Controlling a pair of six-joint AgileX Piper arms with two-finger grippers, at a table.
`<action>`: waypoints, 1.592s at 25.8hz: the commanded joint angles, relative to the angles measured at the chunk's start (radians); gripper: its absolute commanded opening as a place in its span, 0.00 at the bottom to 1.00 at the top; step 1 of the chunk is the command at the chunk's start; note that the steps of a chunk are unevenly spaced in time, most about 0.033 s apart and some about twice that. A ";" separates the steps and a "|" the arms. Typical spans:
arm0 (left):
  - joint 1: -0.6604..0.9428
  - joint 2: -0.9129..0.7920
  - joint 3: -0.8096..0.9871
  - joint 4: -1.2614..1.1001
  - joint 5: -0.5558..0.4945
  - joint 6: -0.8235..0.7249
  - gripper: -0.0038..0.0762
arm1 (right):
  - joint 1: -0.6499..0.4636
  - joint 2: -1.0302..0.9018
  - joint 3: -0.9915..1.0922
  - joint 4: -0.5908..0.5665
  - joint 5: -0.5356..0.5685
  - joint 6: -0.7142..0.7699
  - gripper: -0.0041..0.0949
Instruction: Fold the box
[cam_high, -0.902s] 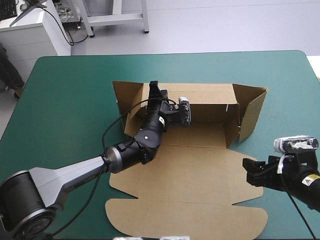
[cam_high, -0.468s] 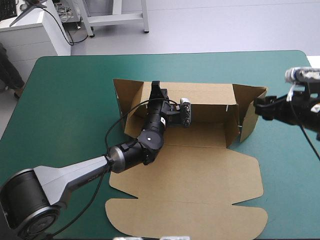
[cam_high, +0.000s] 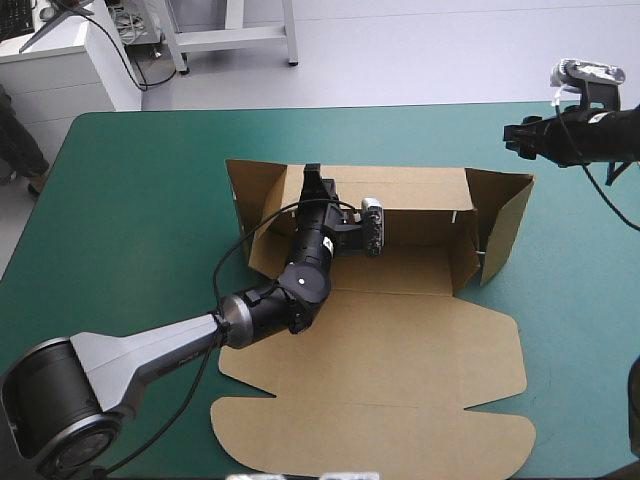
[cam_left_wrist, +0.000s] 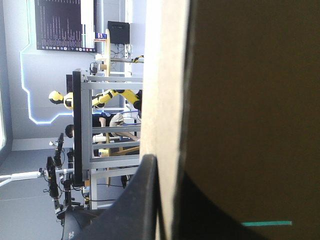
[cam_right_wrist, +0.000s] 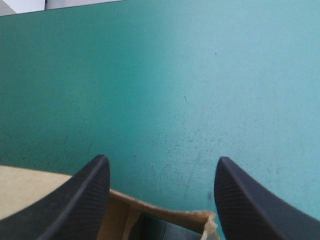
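Observation:
The brown box (cam_high: 400, 340) lies mid-table with its far wall (cam_high: 420, 190) raised, end flaps standing at both ends and the lid flat toward the near edge. My left gripper (cam_high: 312, 178) is shut on the top of the far wall near its left end; in the left wrist view its fingers (cam_left_wrist: 142, 200) pinch the board edge (cam_left_wrist: 167, 90). My right gripper (cam_high: 513, 135) hangs open beyond the right end flap (cam_high: 505, 225), off the board. In the right wrist view the right gripper (cam_right_wrist: 162, 192) has bare teal-green cover ahead of it and a box corner (cam_right_wrist: 30, 190) beneath.
The teal-green cover (cam_high: 140, 200) lies bare to the left of the box and along the far edge. The right flap leans outward toward the table's right side. A white cabinet (cam_high: 60, 70) stands beyond the far left corner.
My right gripper has travelled from the table's near right up to the far right, beyond the box's right flap, staying open. The left arm and the box have held still.

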 joint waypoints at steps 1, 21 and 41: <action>-0.005 -0.027 -0.006 -0.036 0.014 -0.021 0.04 | -0.004 0.043 -0.064 0.015 -0.047 -0.006 0.57; -0.005 -0.027 -0.006 -0.036 0.013 -0.021 0.04 | 0.016 0.140 -0.027 0.033 0.111 -0.155 0.51; -0.005 -0.027 -0.006 -0.038 0.013 -0.021 0.04 | 0.014 -0.231 0.466 0.247 0.046 -0.584 0.51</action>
